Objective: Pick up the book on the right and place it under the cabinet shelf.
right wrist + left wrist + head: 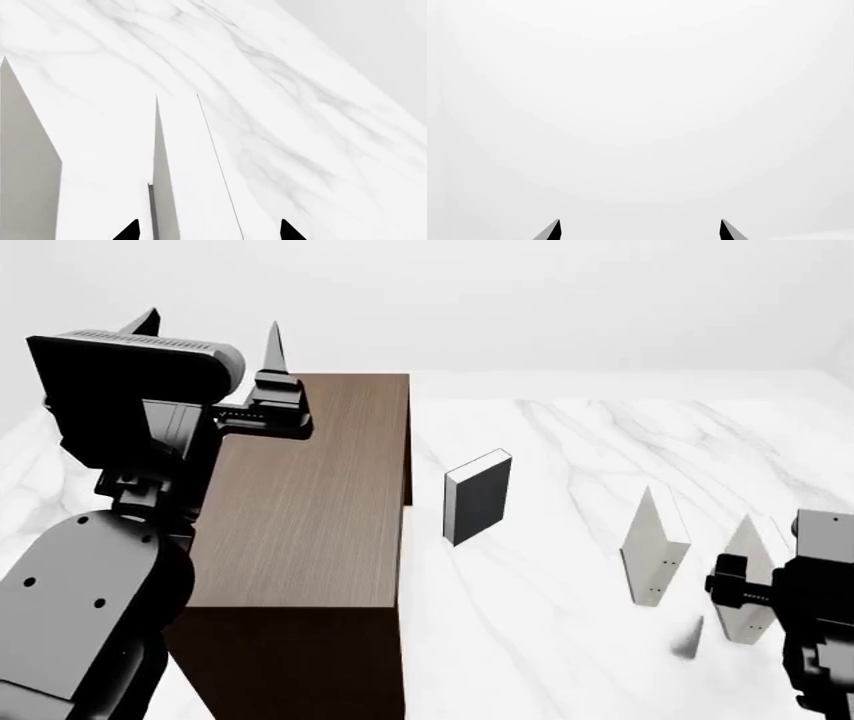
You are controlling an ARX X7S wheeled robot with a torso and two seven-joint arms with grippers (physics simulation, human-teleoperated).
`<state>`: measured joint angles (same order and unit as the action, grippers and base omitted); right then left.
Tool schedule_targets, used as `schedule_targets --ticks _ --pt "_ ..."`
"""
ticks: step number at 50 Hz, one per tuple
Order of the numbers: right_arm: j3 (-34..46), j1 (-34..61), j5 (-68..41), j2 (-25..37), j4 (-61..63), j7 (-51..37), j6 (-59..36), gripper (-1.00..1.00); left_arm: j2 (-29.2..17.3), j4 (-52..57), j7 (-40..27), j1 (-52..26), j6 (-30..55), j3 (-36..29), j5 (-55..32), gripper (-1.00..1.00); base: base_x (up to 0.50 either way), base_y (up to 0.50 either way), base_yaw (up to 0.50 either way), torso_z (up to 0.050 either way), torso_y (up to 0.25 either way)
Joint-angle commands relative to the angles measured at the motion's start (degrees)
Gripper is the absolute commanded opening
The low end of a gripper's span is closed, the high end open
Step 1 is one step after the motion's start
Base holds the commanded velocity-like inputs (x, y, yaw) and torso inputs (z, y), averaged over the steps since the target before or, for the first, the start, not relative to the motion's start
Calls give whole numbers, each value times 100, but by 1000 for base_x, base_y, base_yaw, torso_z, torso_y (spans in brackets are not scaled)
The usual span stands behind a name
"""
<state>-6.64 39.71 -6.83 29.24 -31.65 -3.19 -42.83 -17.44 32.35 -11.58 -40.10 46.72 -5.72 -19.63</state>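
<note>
The right gripper [209,231], jaws spread, straddles the thin upright pale grey-white book [190,185] on the white marble table [300,125].

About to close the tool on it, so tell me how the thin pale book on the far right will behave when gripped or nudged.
The book stands upright on a narrow edge on the marble table, so a sideways nudge would probably tip it. Its flat, straight faces suggest it stays stiff rather than flopping. The right tool is open and straddles it, so a squeeze across the covers looks workable, though the plain cover might be slippery.

White marble-veined tabletop [574,440], plain pale grey backdrop, soft even light
</note>
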Motion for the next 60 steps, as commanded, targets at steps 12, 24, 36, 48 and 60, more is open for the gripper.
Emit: schedule_targets --ticks 12,24,36,48,60 --pt "9 15 9 -18 -390 3 260 100 -19 -5 -53 -3 -12 -30 -35 100 0 0 0 0 0" --pt "3 7 8 -14 -479 -9 315 100 -37 2 -73 15 -36 -27 -60 100 0 0 0 0 0" --pt "15 -7 25 -27 -447 -53 351 -100 -53 -35 -84 27 -83 -23 -79 100 0 0 0 0 0" --pt "23 -46 -3 -50 -195 -51 243 -100 -70 -27 -104 40 -95 -6 -114 100 0 0 0 0 0" --pt "37 -70 -37 -70 121 -43 107 -100 -92 -44 -117 79 -139 2 -133 100 0 0 0 0 1"
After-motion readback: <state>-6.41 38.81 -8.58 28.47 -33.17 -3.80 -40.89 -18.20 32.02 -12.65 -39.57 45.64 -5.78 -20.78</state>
